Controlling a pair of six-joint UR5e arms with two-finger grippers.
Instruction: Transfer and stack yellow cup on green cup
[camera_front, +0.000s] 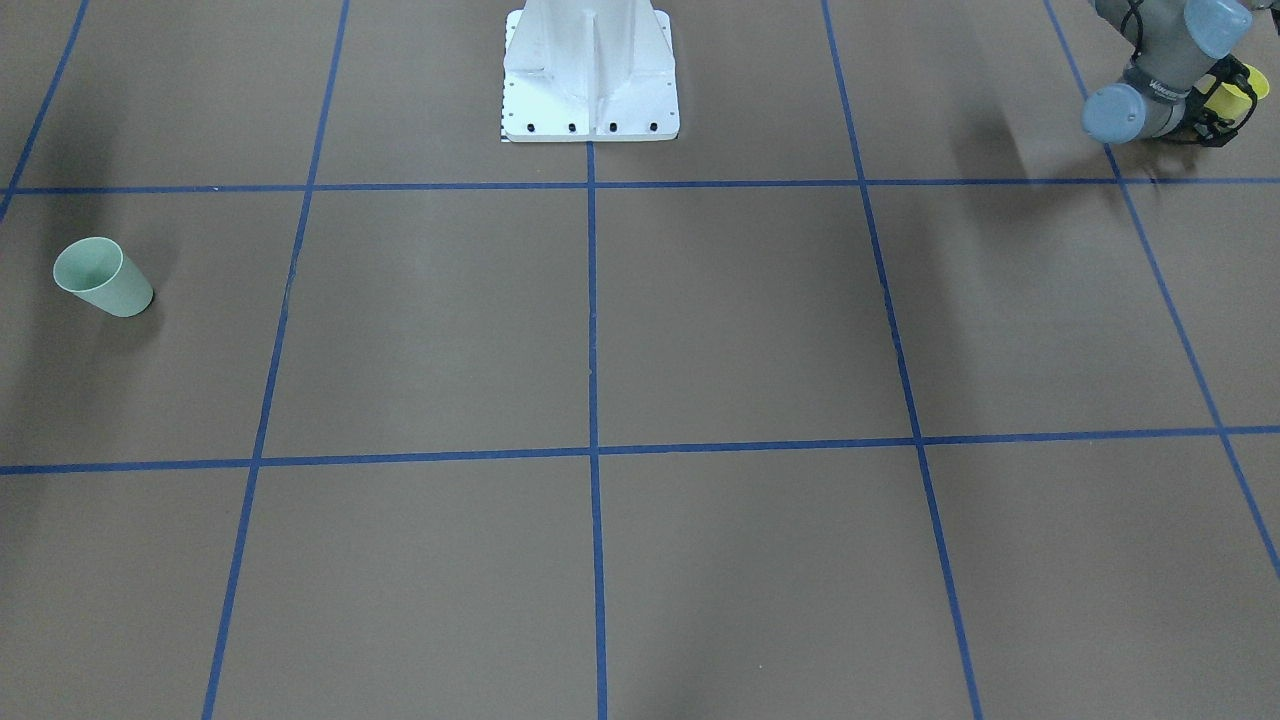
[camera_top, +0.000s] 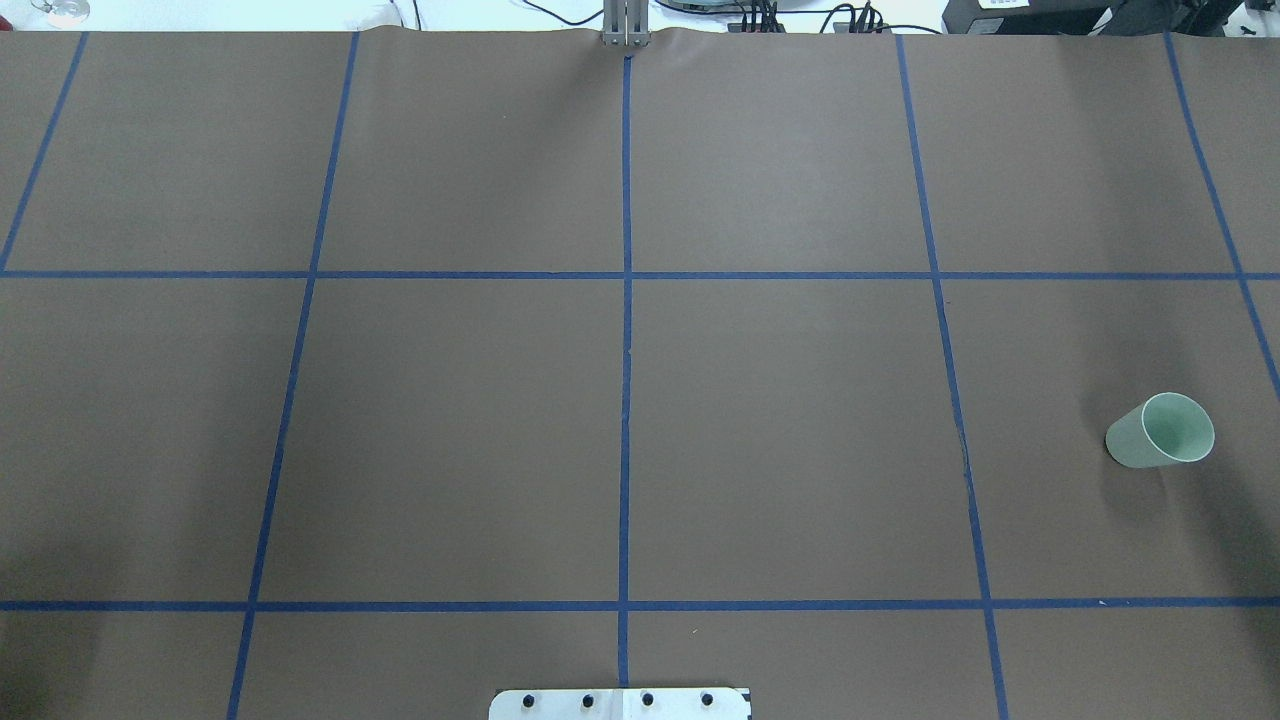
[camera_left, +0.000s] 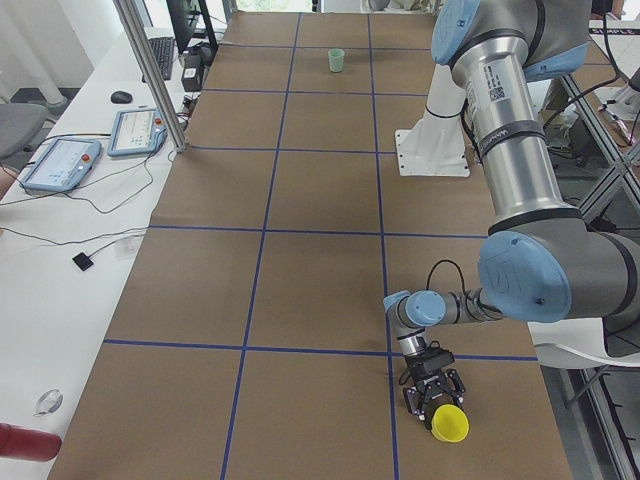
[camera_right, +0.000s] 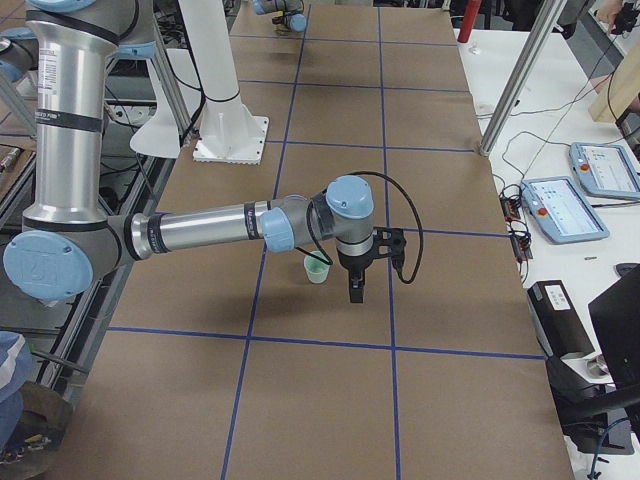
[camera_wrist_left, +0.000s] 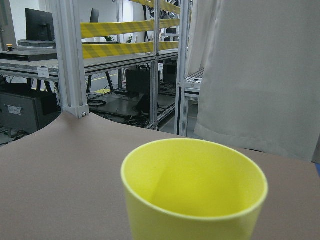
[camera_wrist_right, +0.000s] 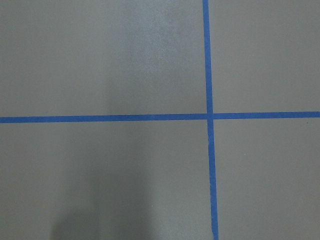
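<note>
The yellow cup (camera_front: 1245, 85) stands at the table's corner on my left side, near my base's edge. My left gripper (camera_front: 1225, 105) lies level with the table, its fingers on either side of the cup and open. In the exterior left view the cup (camera_left: 451, 425) sits at the tip of the gripper (camera_left: 437, 400). In the left wrist view the cup (camera_wrist_left: 195, 200) fills the lower half, and the fingers are hidden. The green cup (camera_top: 1160, 430) stands upright at the far right, also seen in the front view (camera_front: 103, 278). My right gripper (camera_right: 355, 290) points down near the green cup (camera_right: 317, 268). I cannot tell whether it is open.
Blue tape lines (camera_top: 625, 300) split the brown table into squares. My white base plate (camera_front: 590, 100) sits at the middle of the near edge. Teach pendants (camera_left: 60, 165) and a metal post (camera_left: 150, 70) stand along the far side bench. The right wrist view shows only table and tape (camera_wrist_right: 207, 116).
</note>
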